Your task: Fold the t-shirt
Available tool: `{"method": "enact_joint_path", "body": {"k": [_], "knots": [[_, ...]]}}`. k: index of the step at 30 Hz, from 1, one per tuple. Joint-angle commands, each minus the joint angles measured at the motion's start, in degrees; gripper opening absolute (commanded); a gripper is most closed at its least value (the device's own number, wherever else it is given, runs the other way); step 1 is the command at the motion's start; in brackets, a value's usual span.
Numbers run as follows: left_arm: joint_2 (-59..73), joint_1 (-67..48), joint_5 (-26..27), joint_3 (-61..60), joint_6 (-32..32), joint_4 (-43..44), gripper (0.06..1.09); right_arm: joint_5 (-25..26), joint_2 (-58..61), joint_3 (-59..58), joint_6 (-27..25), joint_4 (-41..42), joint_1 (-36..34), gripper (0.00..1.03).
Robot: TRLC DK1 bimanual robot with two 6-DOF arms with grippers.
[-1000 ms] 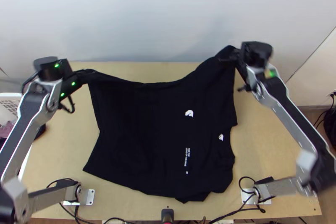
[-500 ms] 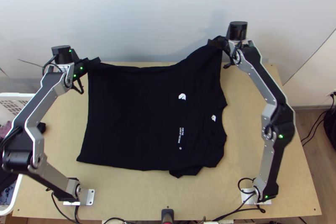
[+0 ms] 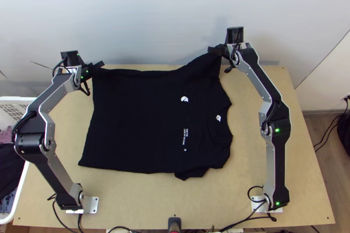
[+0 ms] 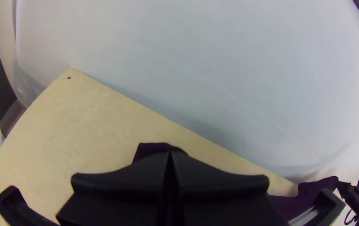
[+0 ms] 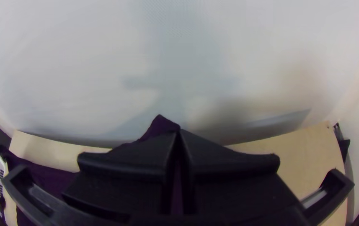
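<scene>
Pinching the black t-shirt (image 3: pixel 135 119) at its far left corner, the left hand (image 3: pixel 100 64) has its fingers pressed together on the cloth. The right hand (image 3: pixel 212 50) likewise clamps the far right part, which slopes up off the tabletop (image 3: pixel 144 206). The rest lies spread between the two arms, small white prints facing up. A white basket (image 3: pixel 18 198) stands beside the tabletop's left edge.
</scene>
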Motion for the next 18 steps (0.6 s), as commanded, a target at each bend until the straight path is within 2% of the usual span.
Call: {"method": "enact_joint_path", "body": {"k": [1, 7, 18], "knots": [[1.2, 0.3, 3.2, -0.6, -0.6, -1.5, 0.09, -3.7, -1.3, -1.2, 1.7, -5.2, 1.1, 0.03], [-2.4, 0.9, 6.2, -2.8, -0.1, -4.8, 0.10, -11.5, -5.7, -3.4, 4.2, -16.3, 2.2, 0.03], [-13.3, 4.5, 10.6, -12.9, 5.7, -9.1, 0.10, -19.0, -21.6, -23.7, 4.9, -16.8, 3.1, 0.03]]}}
